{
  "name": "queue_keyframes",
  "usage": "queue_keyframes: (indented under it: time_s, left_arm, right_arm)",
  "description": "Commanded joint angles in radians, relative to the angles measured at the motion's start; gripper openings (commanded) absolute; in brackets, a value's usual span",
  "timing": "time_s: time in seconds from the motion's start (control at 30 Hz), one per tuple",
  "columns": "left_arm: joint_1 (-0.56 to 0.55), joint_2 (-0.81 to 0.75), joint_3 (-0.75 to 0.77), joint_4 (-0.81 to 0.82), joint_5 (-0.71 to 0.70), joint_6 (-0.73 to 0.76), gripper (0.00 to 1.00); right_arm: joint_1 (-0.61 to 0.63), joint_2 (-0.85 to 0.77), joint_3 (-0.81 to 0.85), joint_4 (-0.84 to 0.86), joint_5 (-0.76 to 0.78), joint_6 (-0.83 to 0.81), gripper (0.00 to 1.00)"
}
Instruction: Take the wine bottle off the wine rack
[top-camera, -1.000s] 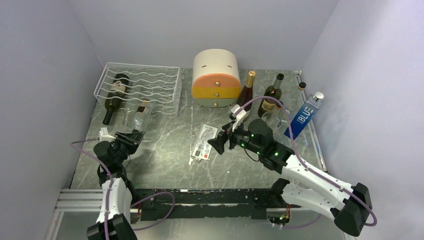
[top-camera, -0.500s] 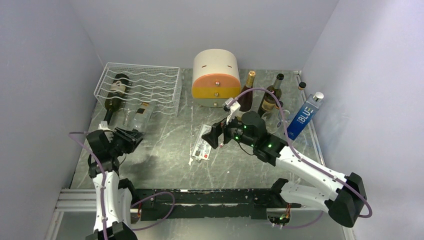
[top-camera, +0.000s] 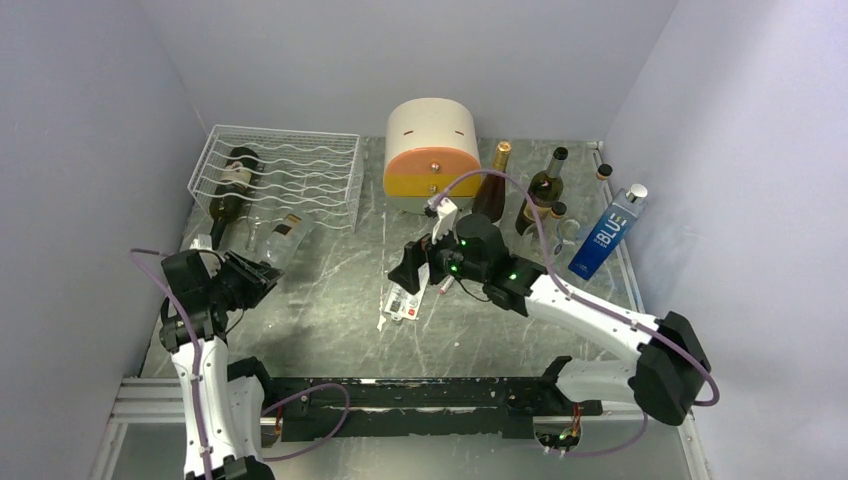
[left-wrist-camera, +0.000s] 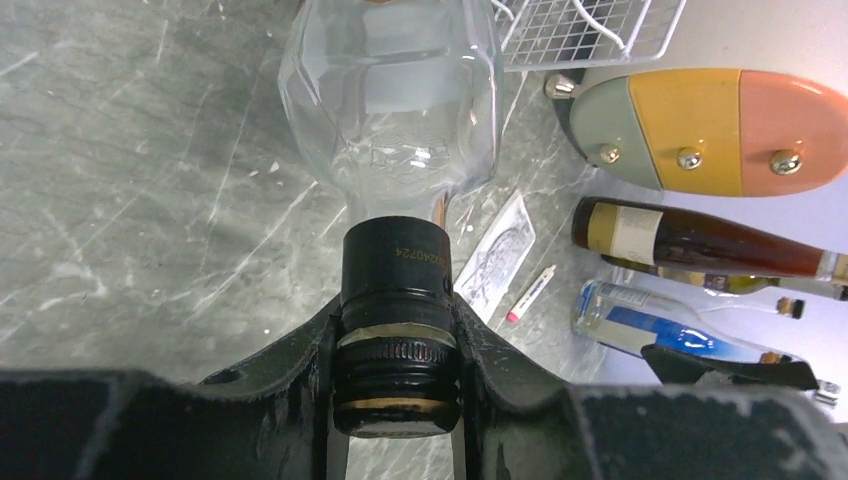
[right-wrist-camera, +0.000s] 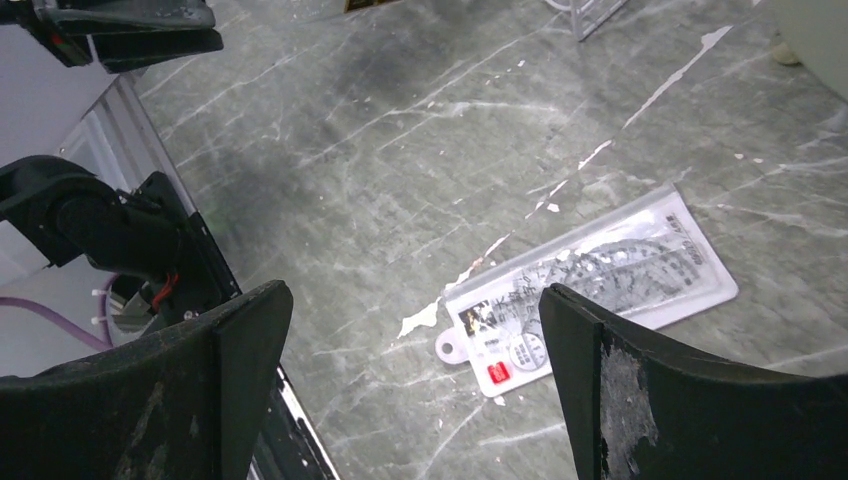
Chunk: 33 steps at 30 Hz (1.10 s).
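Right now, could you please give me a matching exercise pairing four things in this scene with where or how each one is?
Things:
1. clear bottle
2. dark wine bottle
3. blue bottle
4. right hand

States:
A. open, above the plastic packet
B. lying in the wine rack
C. gripped at its capped neck by the left hand
D. farthest right of the bottles

Pairs: 1-C, 2-B, 3-D, 4-A

Plain white walls (top-camera: 400, 50) enclose a grey marbled table (top-camera: 330, 320).
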Motion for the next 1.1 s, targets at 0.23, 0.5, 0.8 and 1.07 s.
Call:
queue_keyframes:
  time_s: [0.23,0.5,0.8,1.07]
  left_arm:
    - [-0.070,0.015,0.177,-0.142,-0.044,0.248,0.07]
    - [-0.181,0.048,0.258,-0.181,-0.020,0.423,0.07]
    - [-0.272,0.091,0.268,-0.163,0.087,0.479,0.07]
    - [-0.299,0.039,0.243,-0.145,0.073,0.463,0.07]
  right_arm:
    - [0.187,0.255,0.249,0.002,0.033,-0.106,1.00]
    - [0.257,0.390,0.371,0.042,-0.044,-0.295,1.00]
    - [0.281,0.473,0.430,0.133,-0.115,-0.655,1.00]
    - [0.280,0.563,0.468,0.235,-0.179,-0.897,1.00]
